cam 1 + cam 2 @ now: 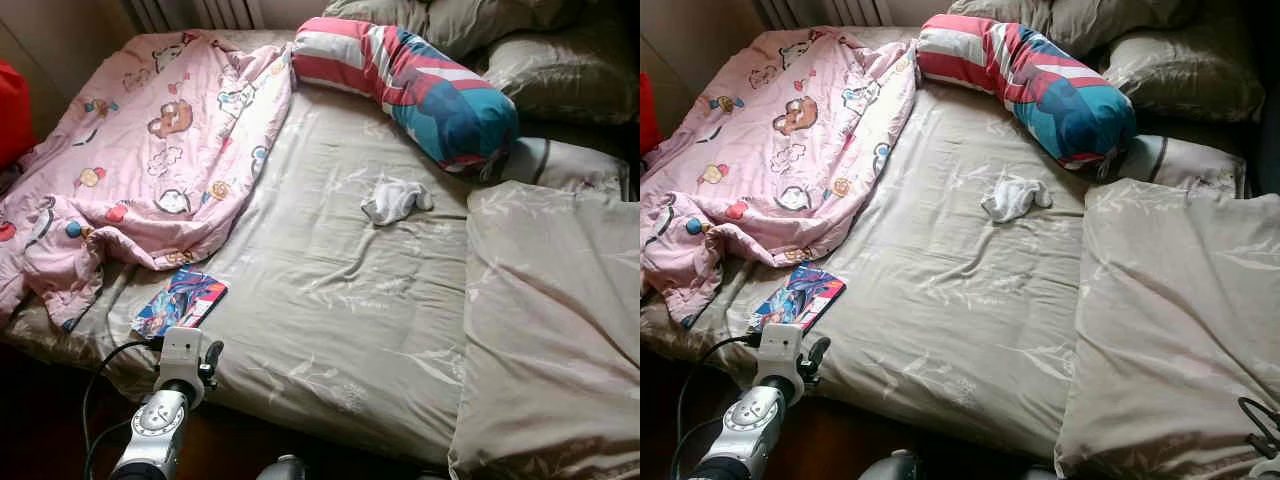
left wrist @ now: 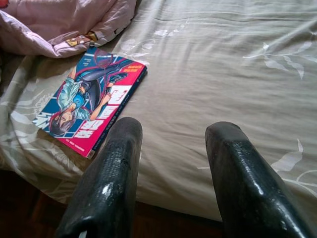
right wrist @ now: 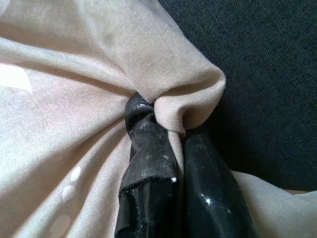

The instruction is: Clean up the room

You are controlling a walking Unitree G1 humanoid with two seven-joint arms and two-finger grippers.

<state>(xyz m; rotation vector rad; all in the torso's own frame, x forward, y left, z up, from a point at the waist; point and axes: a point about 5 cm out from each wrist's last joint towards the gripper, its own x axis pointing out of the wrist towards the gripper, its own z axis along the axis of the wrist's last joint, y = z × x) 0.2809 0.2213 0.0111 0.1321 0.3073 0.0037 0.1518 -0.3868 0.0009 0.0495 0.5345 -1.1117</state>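
A colourful comic book [image 1: 180,300] lies near the front left edge of the bed, beside a crumpled pink cartoon blanket [image 1: 150,150]. My left gripper [image 2: 173,131] hovers open just short of the book [image 2: 91,106], nothing between its fingers; its silver arm [image 1: 160,415] rises at the bed's front edge. My right gripper [image 3: 161,116] is shut on a fold of the beige duvet [image 3: 74,99], which covers the bed's right side [image 1: 550,330]. A small white cloth [image 1: 395,200] lies in the middle of the sheet.
A red, white and teal striped bolster [image 1: 410,85] lies across the head of the bed, with beige pillows [image 1: 560,70] behind it. The grey-beige sheet [image 1: 330,300] is bare in the middle except for the white cloth. Dark floor [image 1: 40,420] runs along the bed's front edge.
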